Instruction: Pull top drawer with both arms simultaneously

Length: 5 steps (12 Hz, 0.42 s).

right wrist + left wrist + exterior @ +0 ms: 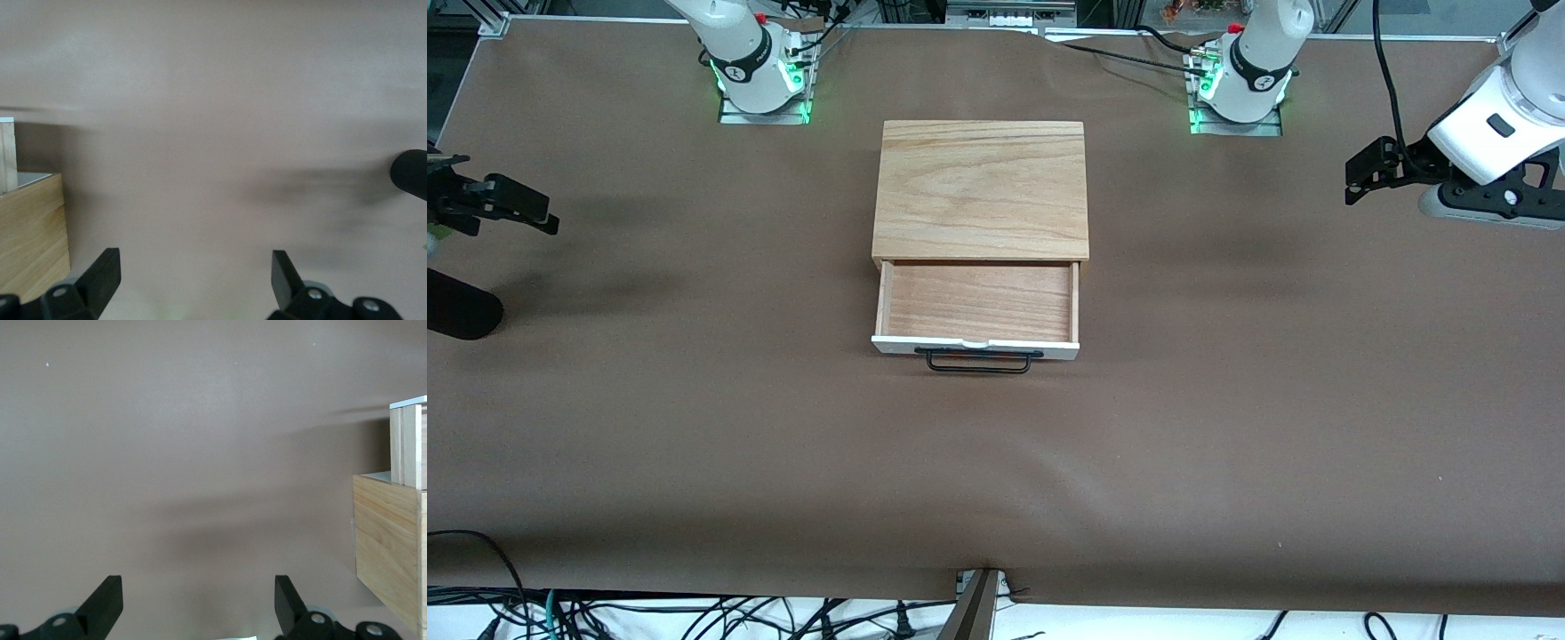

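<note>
While both grippers hang with fingers spread and empty over bare table, the left gripper (pixel 1356 182) and the right gripper (pixel 538 213) each sit well apart from the top drawer (pixel 976 304), which lies between them, already drawn out of its cabinet (pixel 981 188). The pull looks finished; nothing but parking seems left. Counted: two arms, one drawer, one handle (pixel 978 361).
</note>
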Motion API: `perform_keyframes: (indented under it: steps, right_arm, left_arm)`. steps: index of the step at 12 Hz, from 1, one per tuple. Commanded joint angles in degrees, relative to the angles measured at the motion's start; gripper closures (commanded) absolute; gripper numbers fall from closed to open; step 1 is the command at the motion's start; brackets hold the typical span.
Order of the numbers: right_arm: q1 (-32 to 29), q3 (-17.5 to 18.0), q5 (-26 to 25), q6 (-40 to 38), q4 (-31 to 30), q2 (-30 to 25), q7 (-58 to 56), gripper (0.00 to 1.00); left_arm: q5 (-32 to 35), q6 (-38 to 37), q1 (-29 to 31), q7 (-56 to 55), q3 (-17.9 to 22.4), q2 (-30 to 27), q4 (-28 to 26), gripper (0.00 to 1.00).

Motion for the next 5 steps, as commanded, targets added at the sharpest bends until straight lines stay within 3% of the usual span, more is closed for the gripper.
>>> perform_keyframes:
  steps: [1,5]
  right_arm:
    - [-1.0,0.9,-0.8,-0.4,-1.7,-1.9,0.8,0.00]
    - [-1.0,0.9,-0.8,-0.4,-1.7,-1.8,2.0,0.00]
  left_arm:
    - [1.9,-1.4,-1.1,-0.7,0.7,1.0,1.9,0.00]
    - [1.9,-1.4,-1.1,-0.7,0.6,1.2,1.8,0.00]
